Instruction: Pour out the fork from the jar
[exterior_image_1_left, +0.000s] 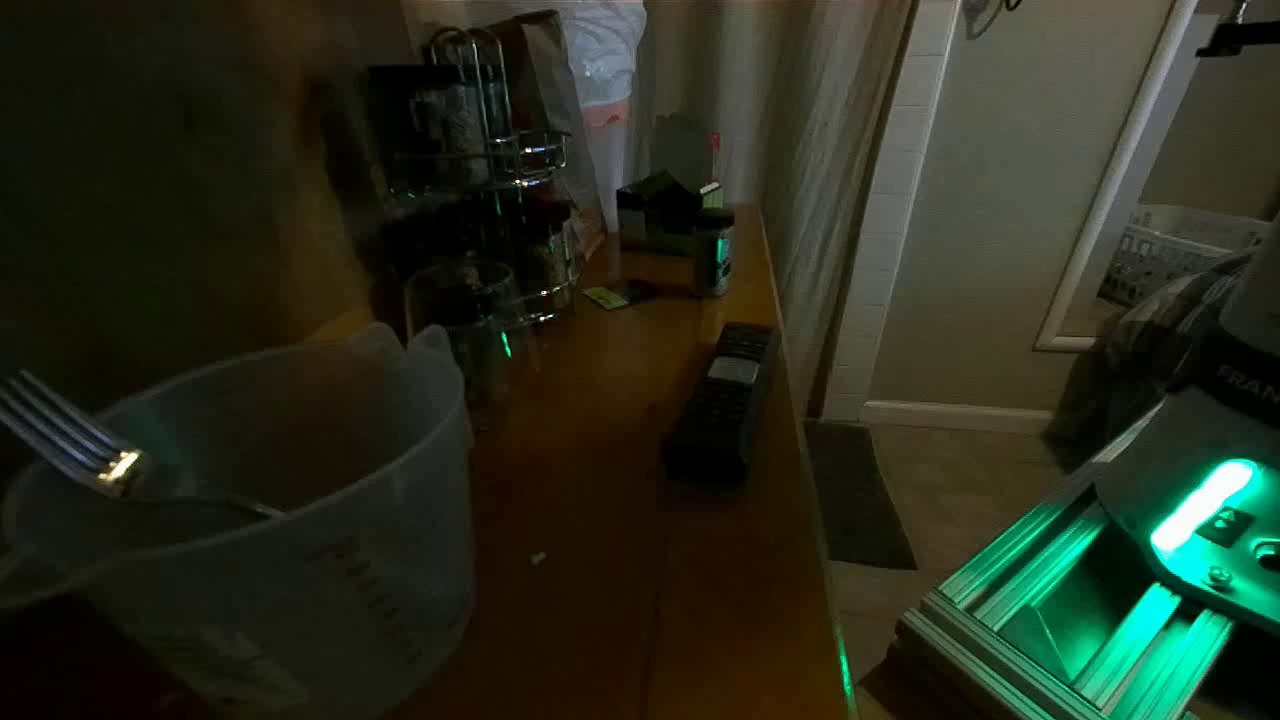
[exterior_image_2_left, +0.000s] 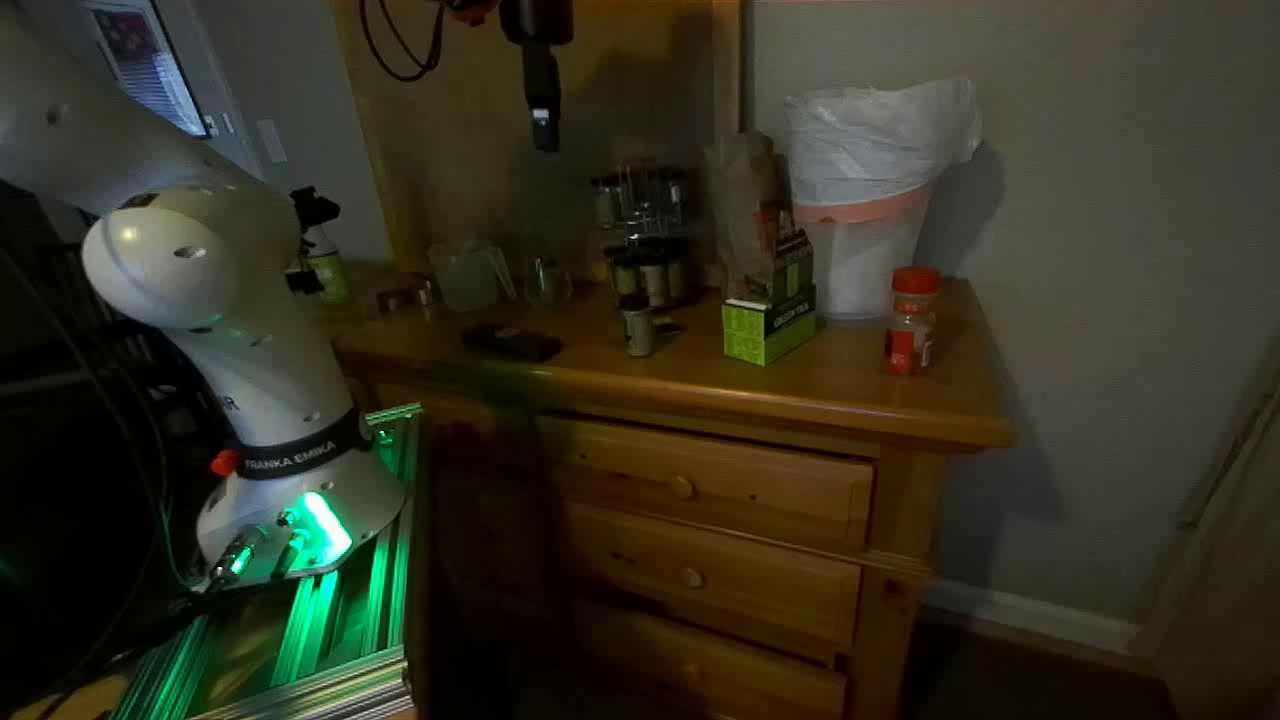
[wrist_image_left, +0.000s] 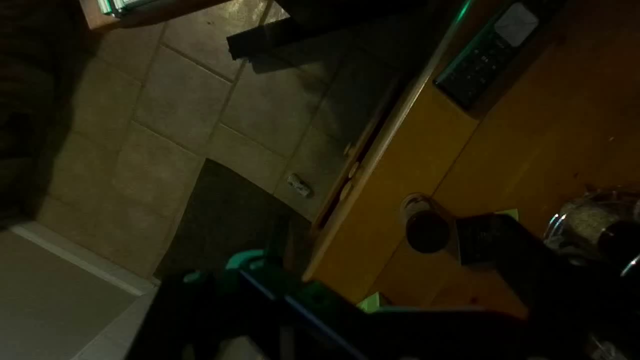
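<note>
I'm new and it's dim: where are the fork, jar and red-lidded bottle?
Fork (exterior_image_1_left: 116, 473): in an exterior view, base of tines.
Jar (exterior_image_1_left: 290, 590): in an exterior view, outer wall.
Red-lidded bottle (exterior_image_2_left: 911, 322): in an exterior view, body.

The jar (exterior_image_1_left: 330, 610) (fork (exterior_image_1_left: 122, 474) inside) stands on the dresser (exterior_image_1_left: 580, 640).

– Lower left, in an exterior view?
– One jar (exterior_image_1_left: 330, 590), one fork (exterior_image_1_left: 118, 470).
– Near centre?
– One black remote (exterior_image_1_left: 720, 415).
– Lower centre, in an exterior view?
– Three drawer knobs (exterior_image_2_left: 684, 488). Right of centre, one red-capped shaker (exterior_image_2_left: 909, 325); above centre, several spice bottles (exterior_image_2_left: 654, 282), too dim to count.
</note>
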